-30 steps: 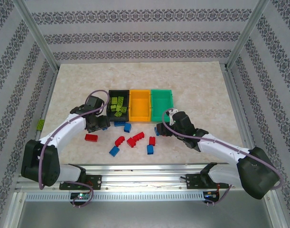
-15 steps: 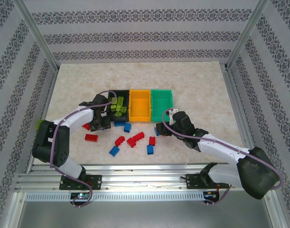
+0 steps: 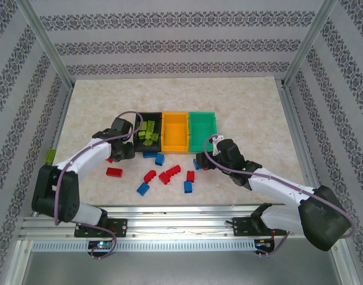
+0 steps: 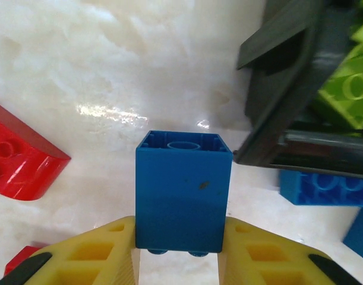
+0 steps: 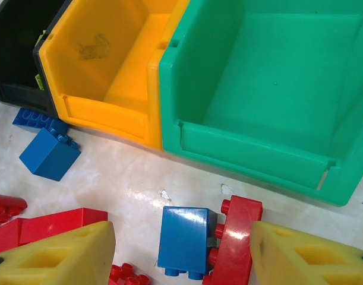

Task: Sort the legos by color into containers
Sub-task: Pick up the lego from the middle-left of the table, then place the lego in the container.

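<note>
Pale marbled tabletop (image 3: 246, 107) carries three bins in a row: the black bin (image 3: 148, 132) already holds the lime bricks (image 3: 147, 131), while the orange bin (image 3: 174, 132) and the green bin (image 3: 203, 129) beside it hold nothing. Red and blue bricks lie scattered in front of them.

The left pincer (image 4: 180, 246) is clamped on the held blue brick (image 4: 182, 190), squeezing its flat sides with the hollow underside facing forward. It is just beside the black bin's near corner, so it looks ready to be carried to an empty bin.

The right pincer (image 5: 182, 237) is spread wide and low in front of the green bin, straddling the loose blue brick (image 5: 182, 240) and the red brick (image 5: 233, 237) that touches it. Closing here could catch both colours, so the aim probably needs narrowing to one.
</note>
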{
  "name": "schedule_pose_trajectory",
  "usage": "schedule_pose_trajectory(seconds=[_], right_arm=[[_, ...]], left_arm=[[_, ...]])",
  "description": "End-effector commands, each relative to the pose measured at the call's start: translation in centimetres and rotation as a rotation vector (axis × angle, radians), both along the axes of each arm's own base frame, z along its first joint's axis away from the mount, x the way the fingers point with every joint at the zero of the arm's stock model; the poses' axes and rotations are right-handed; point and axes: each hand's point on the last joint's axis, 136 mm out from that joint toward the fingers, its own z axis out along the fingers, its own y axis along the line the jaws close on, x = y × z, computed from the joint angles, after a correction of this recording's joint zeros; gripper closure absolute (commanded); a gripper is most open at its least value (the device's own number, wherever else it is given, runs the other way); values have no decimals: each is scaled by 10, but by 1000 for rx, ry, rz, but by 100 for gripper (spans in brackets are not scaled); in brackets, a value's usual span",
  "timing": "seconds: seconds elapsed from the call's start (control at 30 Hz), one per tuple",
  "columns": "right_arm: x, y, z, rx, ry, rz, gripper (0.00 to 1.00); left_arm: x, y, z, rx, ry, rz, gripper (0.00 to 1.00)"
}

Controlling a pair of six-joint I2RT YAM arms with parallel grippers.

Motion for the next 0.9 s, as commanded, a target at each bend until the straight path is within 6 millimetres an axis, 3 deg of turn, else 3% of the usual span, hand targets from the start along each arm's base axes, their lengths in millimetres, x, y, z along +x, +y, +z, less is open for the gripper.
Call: schedule_pose_trajectory(seconds=[0.0,0.1,0.27,0.47,0.67,0.73,0.8,0.83,0.87], right_arm=[[5,-5,11,13,-35,-26,38],[11,-4,33,51,-47,-31,36],[38,-10,64,160,-29,-78,35],[66,-21,52,154,-8,-127,35],[58,-41,14,91,-21,-196,35],[57,-42,13,98,-22,-198,35],[57,-40,16,108,-31,-193,35],[58,-39,18,115,-36,-193,35],[57,-37,17,118,-32,-190,35]], left_arm=[[3,-1,23,-45,-81,7,66],[1,-11,46,-113,-131,0,66],[12,-44,87,-259,-230,-41,67],[37,-105,121,-333,-317,-158,67],[64,-144,113,-294,-269,-239,63],[71,-150,105,-277,-251,-246,60],[77,-152,96,-259,-235,-235,51],[78,-152,92,-252,-227,-228,39],[79,-155,91,-255,-225,-229,34]])
